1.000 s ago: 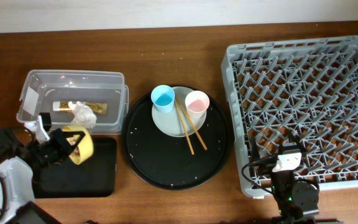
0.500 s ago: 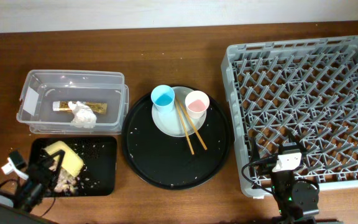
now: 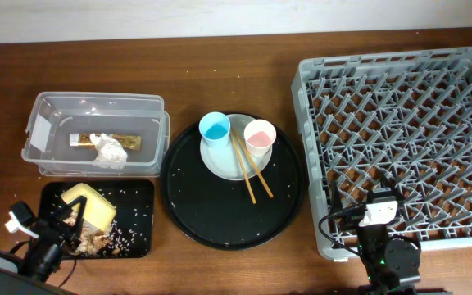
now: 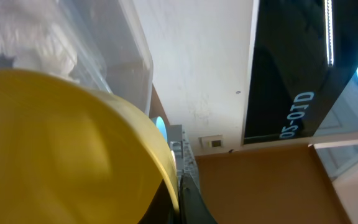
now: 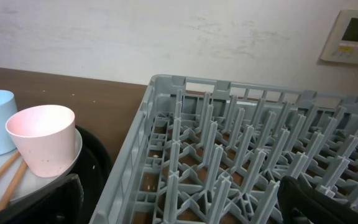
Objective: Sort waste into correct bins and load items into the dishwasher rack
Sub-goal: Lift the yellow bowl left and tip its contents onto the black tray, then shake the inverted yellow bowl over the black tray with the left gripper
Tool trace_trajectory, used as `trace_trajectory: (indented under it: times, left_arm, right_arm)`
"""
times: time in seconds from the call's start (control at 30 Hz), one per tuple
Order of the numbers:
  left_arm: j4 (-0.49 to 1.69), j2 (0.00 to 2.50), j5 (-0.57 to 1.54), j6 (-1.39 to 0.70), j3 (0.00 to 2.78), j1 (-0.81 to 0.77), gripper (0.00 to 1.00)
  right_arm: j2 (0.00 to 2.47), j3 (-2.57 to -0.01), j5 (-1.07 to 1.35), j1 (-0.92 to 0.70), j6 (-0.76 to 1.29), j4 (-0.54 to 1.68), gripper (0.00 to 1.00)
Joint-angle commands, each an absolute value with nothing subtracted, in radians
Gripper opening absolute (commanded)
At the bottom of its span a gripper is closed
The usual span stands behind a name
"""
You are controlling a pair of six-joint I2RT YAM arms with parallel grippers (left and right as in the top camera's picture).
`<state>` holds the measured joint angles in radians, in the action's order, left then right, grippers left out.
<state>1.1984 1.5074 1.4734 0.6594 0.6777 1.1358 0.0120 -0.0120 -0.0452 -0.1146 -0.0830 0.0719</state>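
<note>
The yellow bowl (image 3: 88,206) is tipped on its side over the small black tray (image 3: 144,250), just left of the round black tray (image 3: 220,225). The left pincer (image 3: 65,220) is clamped shut on its rim, and the wrist view is yellow only at the lower left. Brown crumbs (image 3: 101,239) are spread across that small tray below the bowl's mouth, so this looks like the emptying step, well along. Whether the bowl touches the tray floor can't be told from above.

To finish the step well, the arm should hold the tilt over the middle of the small tray, not its edge. A short gentle shake would loosen anything stuck, since the inside of the bowl is hidden. A grip on a thin rim lets a bowl swing, so slow wrist moves are the safe call. It should be levelled before it is carried anywhere.

Left of the round tray and further back, the clear tub (image 3: 97,100) already holds the napkin (image 3: 111,151) and the wrapper strip (image 3: 131,141). On the round tray sits the white plate (image 3: 224,162), with the blue cup (image 3: 215,129), the pink cup (image 3: 259,135) and the chopsticks (image 3: 254,176) on it, all waiting.

To the right of the round tray stands the rack (image 3: 408,123), nothing loaded in it yet. The right pincer (image 3: 359,197) hovers at the rack's near edge, spread wide and holding nothing. The bowl's likely trip goes across the round tray to that rack, so it needs to be lifted clear of the cups.
</note>
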Motion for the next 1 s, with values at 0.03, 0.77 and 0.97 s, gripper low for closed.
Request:
trace_trajectory:
  times: [0.03, 0.77, 0.97]
  left_arm:
    - [1.179, 1.506, 1.507, 0.706, 0.674, 1.141, 0.02]
    - [1.388, 1.411, 1.267, 0.607, 1.005, 0.951, 0.57]
    - [1.108, 1.229, 0.521, -0.048, 1.078, 0.648, 0.61]
  right_arm:
    - [0.005, -0.006, -0.057, -0.110, -0.086, 0.076, 0.98]
    - [0.005, -0.006, -0.058, -0.110, -0.086, 0.076, 0.98]
    - [0.006, -0.006, -0.057, -0.110, -0.086, 0.076, 0.98]
